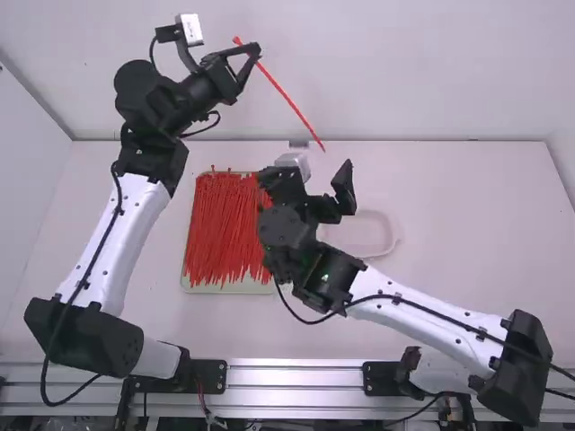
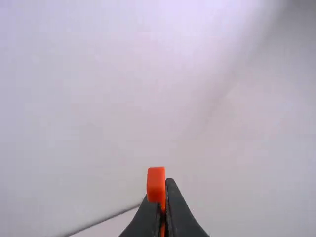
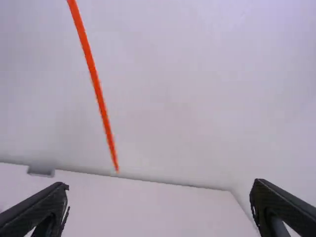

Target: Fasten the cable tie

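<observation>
My left gripper (image 1: pixel 250 52) is raised high at the back left, shut on a red cable tie (image 1: pixel 287 97) near its head. The tie slants down to the right, its free tip hanging in the air above the table's far edge. In the left wrist view the tie's orange head (image 2: pixel 156 183) sticks out between the closed fingers. My right gripper (image 1: pixel 310 184) stands open over the middle of the table, below the tie's tip and apart from it. The right wrist view shows the tie's strap (image 3: pixel 94 84) hanging ahead of the spread fingers (image 3: pixel 42 207).
A large bundle of red cable ties (image 1: pixel 225 229) lies on a flat board (image 1: pixel 193 285) left of the middle. A small white dish lies behind the right arm. The white back wall rises just past the table's far edge.
</observation>
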You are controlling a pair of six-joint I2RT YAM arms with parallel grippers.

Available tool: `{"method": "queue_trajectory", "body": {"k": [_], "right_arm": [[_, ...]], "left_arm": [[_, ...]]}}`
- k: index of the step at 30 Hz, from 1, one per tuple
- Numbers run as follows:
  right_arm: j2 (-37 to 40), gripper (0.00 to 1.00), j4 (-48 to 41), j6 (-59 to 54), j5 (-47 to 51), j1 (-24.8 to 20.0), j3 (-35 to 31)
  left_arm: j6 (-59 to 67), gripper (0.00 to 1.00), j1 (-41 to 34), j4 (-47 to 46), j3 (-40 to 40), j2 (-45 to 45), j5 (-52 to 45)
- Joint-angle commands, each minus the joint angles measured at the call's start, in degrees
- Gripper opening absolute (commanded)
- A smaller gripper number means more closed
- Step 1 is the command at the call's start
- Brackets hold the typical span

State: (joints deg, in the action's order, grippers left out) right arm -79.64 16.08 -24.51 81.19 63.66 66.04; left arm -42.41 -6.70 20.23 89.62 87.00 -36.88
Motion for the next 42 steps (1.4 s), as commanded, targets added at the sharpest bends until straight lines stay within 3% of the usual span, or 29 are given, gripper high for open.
{"method": "queue_trajectory", "body": {"k": [1, 8, 13, 17, 19, 21, 23, 27, 36, 42], "right_arm": [[3.3, 0.99, 0.5, -2.8, 1.1, 2.2, 1.5], [12.9, 0.98, -0.7, -5.6, -2.4, 5.3, 1.5], [21.8, 0.98, -10.6, -0.7, -11.8, 1.6, 1.5], [28.9, 0.99, -22.4, 8.3, -28.0, -3.4, 1.5], [32.9, 0.99, -28.2, 13.0, -40.7, -8.3, 1.5], [34.5, 0.98, -30.4, 14.6, -47.3, -11.4, 1.5], [36.2, 0.99, -33.0, 15.8, -58.4, -17.6, 1.5], [36.6, 0.99, -34.6, 16.6, -72.2, -26.4, 1.5], [32.2, 0.99, -30.8, 21.9, -104.6, -47.1, 1.5], [27.4, 0.99, -24.2, 27.3, -123.4, -57.5, 1.5]], "left_arm": [[0.9, 0.02, 1.8, -0.4, -0.1, -0.2, -3.5], [5.3, 0.02, 2.8, -0.2, -0.1, -0.2, -10.8], [9.4, 0.02, 2.8, 0.1, -0.1, -0.2, -18.1], [13.0, 0.02, 2.8, -0.1, -0.1, -0.2, -24.5], [15.1, 0.02, 3.1, -0.2, -0.1, -0.2, -28.5], [15.3, 0.02, 3.1, -0.2, -0.1, -0.2, -30.2], [15.3, 0.02, 2.7, 0.0, -0.1, -0.2, -32.7], [15.3, 0.02, 3.0, 0.0, -0.1, -0.2, -36.3], [18.9, 0.02, 2.4, -0.2, -0.1, -0.2, -47.4], [20.0, 0.02, 2.2, -0.4, -0.1, -0.2, -50.2]]}}
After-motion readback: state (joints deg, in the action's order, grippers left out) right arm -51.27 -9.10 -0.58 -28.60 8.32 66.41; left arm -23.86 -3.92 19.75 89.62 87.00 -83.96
